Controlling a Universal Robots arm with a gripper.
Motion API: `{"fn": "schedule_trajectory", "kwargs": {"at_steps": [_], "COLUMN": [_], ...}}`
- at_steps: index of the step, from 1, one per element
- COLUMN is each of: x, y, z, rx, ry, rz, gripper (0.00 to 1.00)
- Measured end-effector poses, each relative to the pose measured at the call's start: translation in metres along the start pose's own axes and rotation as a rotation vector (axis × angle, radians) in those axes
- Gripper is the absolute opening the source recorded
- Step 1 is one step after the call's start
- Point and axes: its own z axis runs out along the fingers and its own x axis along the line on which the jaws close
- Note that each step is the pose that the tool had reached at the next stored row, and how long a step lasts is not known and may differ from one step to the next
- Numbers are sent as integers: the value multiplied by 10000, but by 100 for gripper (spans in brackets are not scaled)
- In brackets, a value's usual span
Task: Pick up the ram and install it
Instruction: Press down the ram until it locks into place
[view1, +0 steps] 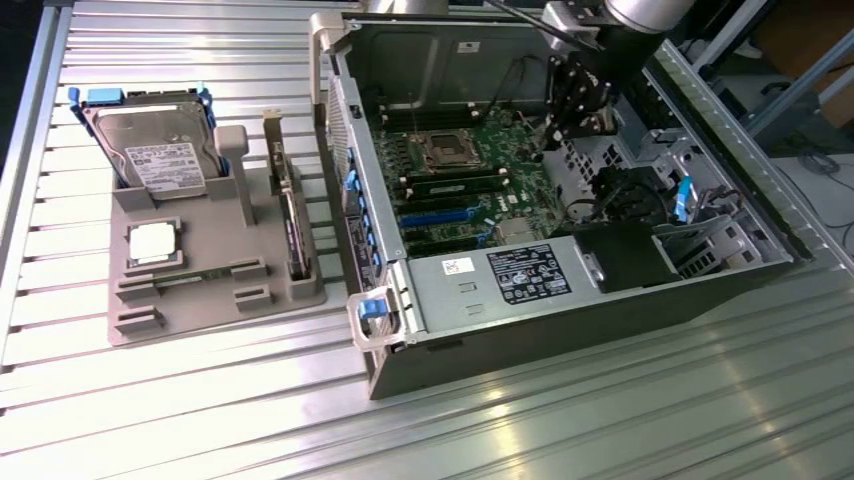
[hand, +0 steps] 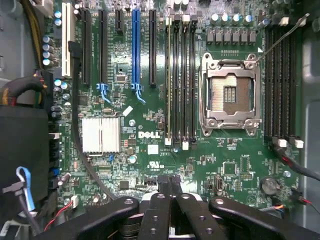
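Over the mobo (hand: 235, 165), inside the case (view1: 561, 330): gripper (hand: 170, 182) hangs w/ fingers pressed together, nothing between them, not touching the board.

Just beyond the tips: bank of DIMM slots. Ram (hand: 168, 80) looks to stand edge-up in the outermost slot of that bank, on the side away from the CPU socket (hand: 231, 95). Appears seated, but can't confirm the latches are closed. Well apart from the gripper.

Further out, outside the case: grey tray (view1: 200, 310) w/ other parts.

Handling (judgement): ram is light, stiff, thin; likely brittle under twist, and chips and contacts are delicate. Best hold is across the flat faces near mid-length of the top edge, kept square to the slot.
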Motion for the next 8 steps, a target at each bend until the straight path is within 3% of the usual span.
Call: {"fn": "schedule_trajectory", "kwargs": {"at_steps": [8], "x": [0], "y": [2], "z": [-45], "rx": [0], "ry": [-21], "rz": [-3], "gripper": [10]}}
